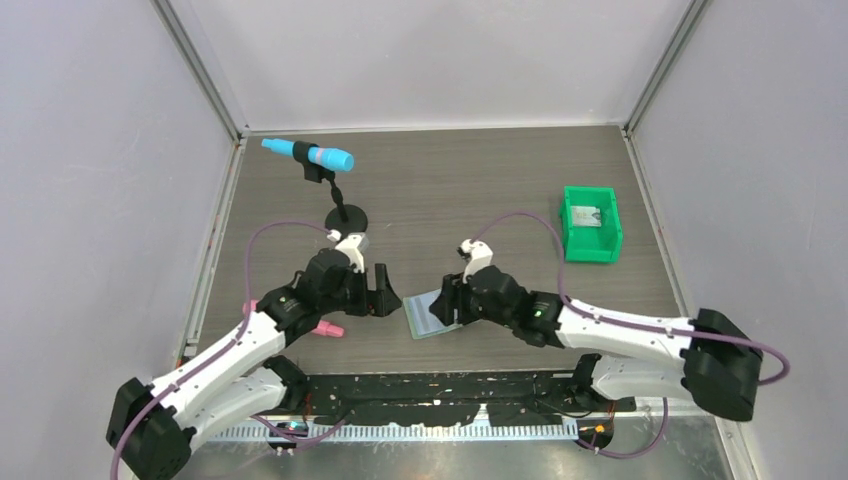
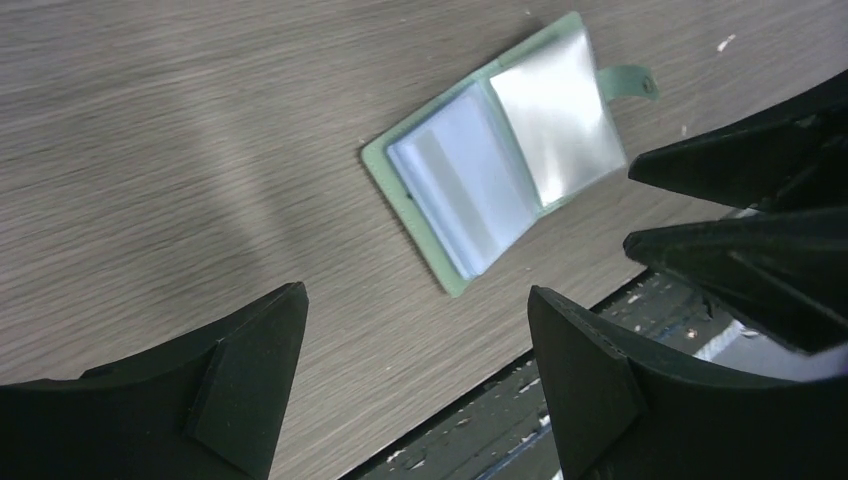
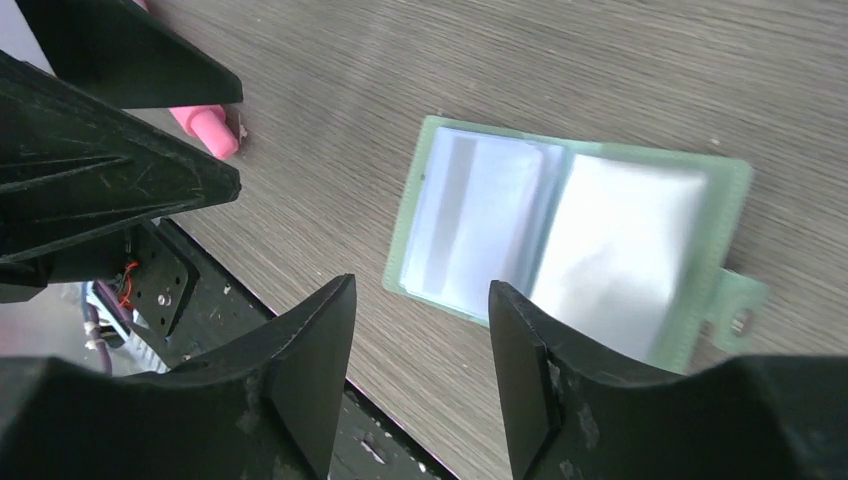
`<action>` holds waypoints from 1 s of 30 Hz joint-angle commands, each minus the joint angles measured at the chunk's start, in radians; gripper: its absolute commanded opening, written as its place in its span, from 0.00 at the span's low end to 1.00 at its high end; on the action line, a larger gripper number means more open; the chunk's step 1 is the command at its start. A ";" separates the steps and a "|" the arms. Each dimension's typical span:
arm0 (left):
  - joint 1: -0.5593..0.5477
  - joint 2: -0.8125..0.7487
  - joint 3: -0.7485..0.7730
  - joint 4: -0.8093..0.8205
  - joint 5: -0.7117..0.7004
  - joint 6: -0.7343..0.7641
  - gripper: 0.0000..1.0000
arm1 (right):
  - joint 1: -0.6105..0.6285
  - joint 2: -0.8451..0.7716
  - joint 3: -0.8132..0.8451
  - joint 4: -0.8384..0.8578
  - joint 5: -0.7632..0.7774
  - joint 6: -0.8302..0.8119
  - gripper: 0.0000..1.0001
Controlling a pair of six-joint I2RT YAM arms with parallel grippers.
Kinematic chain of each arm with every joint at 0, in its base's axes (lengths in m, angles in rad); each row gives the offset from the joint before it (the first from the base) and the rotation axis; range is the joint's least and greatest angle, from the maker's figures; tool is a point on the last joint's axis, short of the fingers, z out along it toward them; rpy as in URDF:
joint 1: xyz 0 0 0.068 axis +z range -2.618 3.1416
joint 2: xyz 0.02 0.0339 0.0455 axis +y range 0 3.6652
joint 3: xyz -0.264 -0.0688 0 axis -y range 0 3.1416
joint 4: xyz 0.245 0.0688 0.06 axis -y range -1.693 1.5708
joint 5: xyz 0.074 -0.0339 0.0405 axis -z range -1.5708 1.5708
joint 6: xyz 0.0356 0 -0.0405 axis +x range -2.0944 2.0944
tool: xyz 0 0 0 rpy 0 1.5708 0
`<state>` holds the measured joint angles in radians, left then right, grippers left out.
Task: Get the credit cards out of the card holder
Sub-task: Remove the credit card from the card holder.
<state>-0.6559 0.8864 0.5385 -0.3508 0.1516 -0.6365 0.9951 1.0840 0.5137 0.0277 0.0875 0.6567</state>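
Observation:
The card holder lies open and flat on the table near the front edge, its two see-through pockets facing up. It also shows in the left wrist view and the right wrist view. A pale credit card with a grey stripe shows through one pocket. Another pale card lies in the green bin. My left gripper is open and empty just left of the holder. My right gripper is open and empty at the holder's right edge, low over it.
A bright green bin stands at the right. A blue and pink tool on a black stand is at the back left. A pink object lies by the left arm. The table's front edge and black rail are close.

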 commanded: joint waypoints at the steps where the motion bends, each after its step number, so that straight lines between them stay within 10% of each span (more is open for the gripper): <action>1: 0.003 -0.088 0.067 -0.099 -0.138 0.047 0.85 | 0.098 0.114 0.154 -0.063 0.207 -0.016 0.60; 14: 0.003 -0.336 0.070 -0.285 -0.469 0.026 0.90 | 0.244 0.457 0.403 -0.234 0.406 -0.056 0.67; 30: 0.003 -0.355 0.049 -0.272 -0.459 0.012 0.91 | 0.249 0.590 0.426 -0.261 0.436 -0.033 0.66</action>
<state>-0.6559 0.5220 0.5831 -0.6487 -0.2962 -0.6193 1.2400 1.6737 0.9142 -0.2298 0.4648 0.6041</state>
